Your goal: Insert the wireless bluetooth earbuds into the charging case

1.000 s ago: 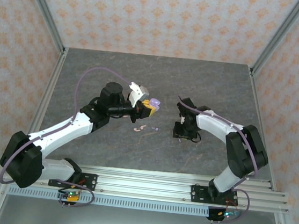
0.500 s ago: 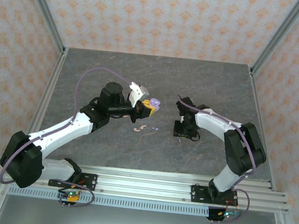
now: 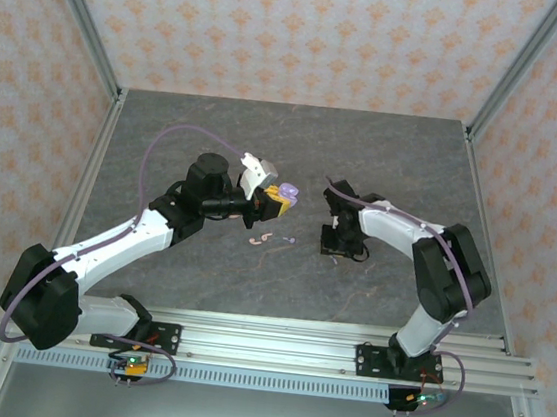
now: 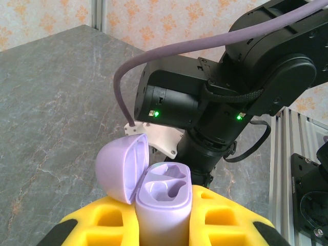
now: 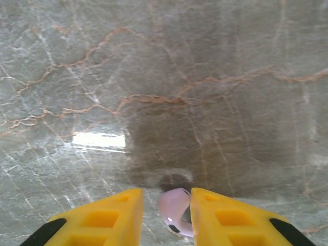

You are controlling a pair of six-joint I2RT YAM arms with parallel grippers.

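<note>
Top external: grey marbled table [image 3: 266,137], patterned walls [image 3: 279,27]

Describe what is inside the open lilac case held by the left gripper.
The lilac case shows two moulded wells, both empty as far as can be seen. Their deepest parts are hidden by the rim.

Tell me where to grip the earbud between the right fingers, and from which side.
Take the earbud across its rounded body, coming straight down from above. It lies low on the table, so probably only its two sides offer purchase. The right gripper straddles it that way, with a gap showing at one finger.
</note>
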